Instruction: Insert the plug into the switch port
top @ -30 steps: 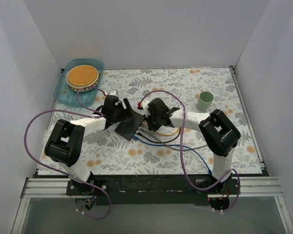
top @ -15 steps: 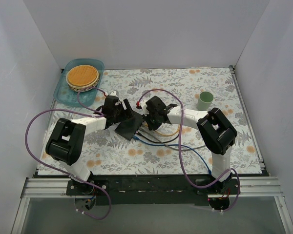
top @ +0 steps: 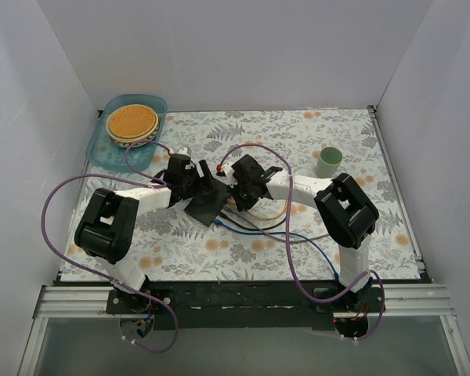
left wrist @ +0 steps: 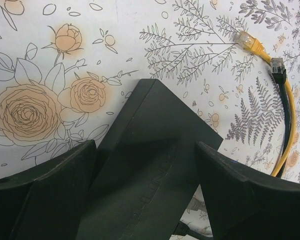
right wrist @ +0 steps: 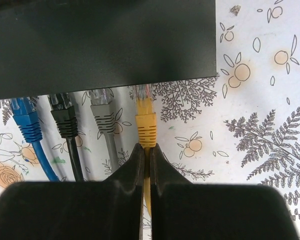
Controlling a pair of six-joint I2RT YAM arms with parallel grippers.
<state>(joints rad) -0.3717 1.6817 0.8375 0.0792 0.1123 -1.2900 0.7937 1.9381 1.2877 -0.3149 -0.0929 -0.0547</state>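
Left gripper [left wrist: 146,160] open over switch [left wrist: 155,120] | right gripper [right wrist: 145,157] pinching yellow plug [right wrist: 145,120] by its cable | plug tip at switch edge, beside grey plug [right wrist: 104,112]

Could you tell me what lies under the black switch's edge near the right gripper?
Four plugs reach the edge of the switch: a blue plug, black plug, grey plug and yellow plug, the last pinched by the right gripper. The sockets are covered, so seating is unseen.

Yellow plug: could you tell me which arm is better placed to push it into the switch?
Right: the right hand pinches the cable just behind the yellow plug, lined up at the edge of the switch. The left hand is open over the switch.
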